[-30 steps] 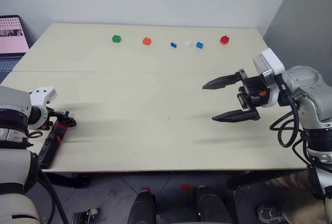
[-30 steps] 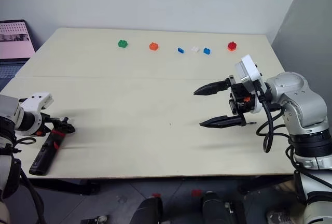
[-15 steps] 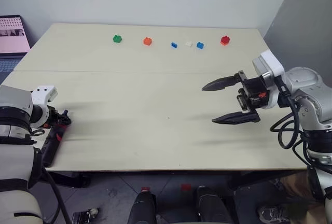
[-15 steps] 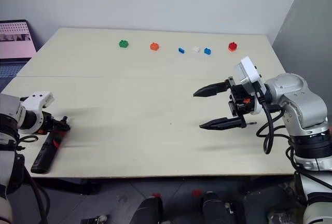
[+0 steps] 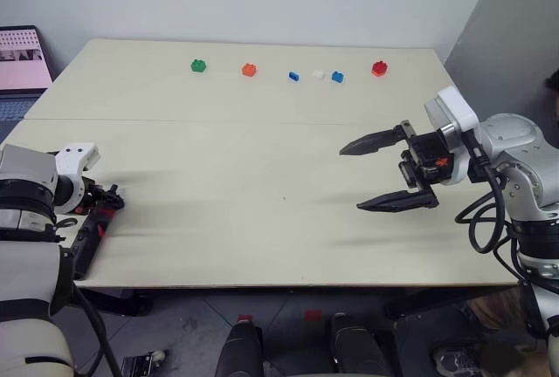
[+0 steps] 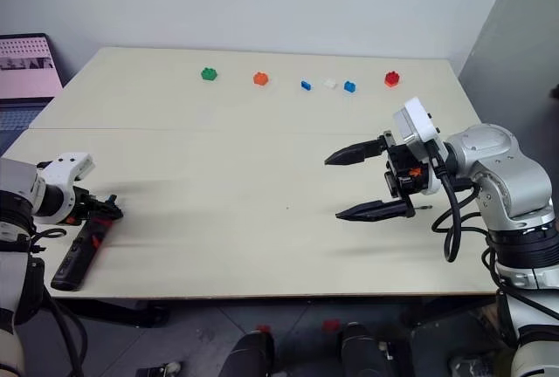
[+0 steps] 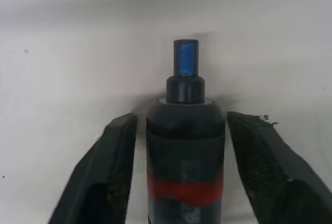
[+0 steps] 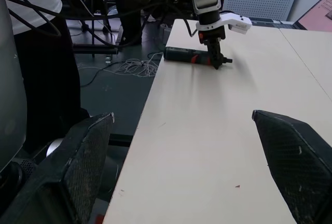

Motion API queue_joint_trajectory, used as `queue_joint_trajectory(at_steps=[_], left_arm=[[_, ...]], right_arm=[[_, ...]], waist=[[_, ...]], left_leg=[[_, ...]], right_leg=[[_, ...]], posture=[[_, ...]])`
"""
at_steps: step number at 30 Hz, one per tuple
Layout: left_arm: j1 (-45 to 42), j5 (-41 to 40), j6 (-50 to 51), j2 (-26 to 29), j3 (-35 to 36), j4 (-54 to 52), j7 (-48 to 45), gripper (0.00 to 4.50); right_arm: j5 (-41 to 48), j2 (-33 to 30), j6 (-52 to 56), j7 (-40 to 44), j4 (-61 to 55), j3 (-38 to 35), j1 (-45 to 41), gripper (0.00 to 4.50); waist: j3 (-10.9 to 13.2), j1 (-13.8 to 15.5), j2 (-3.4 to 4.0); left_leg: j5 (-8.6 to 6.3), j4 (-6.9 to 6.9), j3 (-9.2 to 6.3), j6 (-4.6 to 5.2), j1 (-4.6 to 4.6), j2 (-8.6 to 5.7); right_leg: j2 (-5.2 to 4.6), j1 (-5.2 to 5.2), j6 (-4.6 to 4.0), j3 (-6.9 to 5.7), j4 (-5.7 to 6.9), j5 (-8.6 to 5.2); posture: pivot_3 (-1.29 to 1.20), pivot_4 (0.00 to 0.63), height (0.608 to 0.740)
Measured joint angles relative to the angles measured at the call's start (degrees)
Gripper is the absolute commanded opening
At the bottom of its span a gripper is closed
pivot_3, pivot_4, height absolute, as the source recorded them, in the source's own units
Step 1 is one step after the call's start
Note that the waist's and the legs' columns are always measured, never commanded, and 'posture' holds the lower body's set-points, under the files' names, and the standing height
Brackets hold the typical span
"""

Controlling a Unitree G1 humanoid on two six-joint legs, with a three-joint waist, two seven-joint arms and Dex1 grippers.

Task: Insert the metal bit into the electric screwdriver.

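Observation:
The electric screwdriver [image 6: 74,255], black with a red band, lies at the table's front left corner, its rear end sticking out over the edge. My left gripper [image 6: 106,209] points down over its front end. In the left wrist view the screwdriver [image 7: 185,146] lies between the two fingers [image 7: 116,151] with a gap on each side, so the gripper is open. A short stub with a blue mark [image 7: 185,58] sticks out of its nose. My right gripper [image 5: 351,178] hovers wide open over the table's right side, holding nothing. The metal bit lies on the table's right side.
Small bricks line the table's far edge: green [image 5: 197,65], orange [image 5: 249,69], two blue and a white, red [image 5: 378,68]. A laptop [image 5: 22,54] stands beyond the left end. A person [image 8: 21,53] stands off the table's front edge, with cables on the floor nearby.
The left gripper's fingers drew together around the screwdriver's front end, then parted again. The right arm kept still and open.

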Motion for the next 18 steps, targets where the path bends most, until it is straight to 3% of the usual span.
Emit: queue_joint_trajectory(at_steps=[14,18], left_arm=[[-2.58,0.13,0.52,-1.17,3.06,4.29,3.26,3.40],[-2.86,0.68,-0.43,-1.53,3.10,5.02,3.78,2.59]], right_arm=[[-0.02,-0.04,0.04,0.04,-0.02,0.48,-0.01,4.50],[-0.04,-0.09,0.03,0.05,-0.02,0.48,0.00,4.50]], waist=[[0.00,-0.03,0.00],[0.00,-0.02,0.00]], left_leg=[[0.00,-0.01,-0.02,0.00,-0.02,0.00],[0.00,0.00,-0.02,0.00,-0.02,0.00]], right_leg=[[0.01,0.00,0.00,-0.01,-0.03,0.00],[0.01,0.00,0.01,-0.01,-0.02,0.00]], posture=[[0.00,0.150,0.740],[0.00,0.150,0.740]])
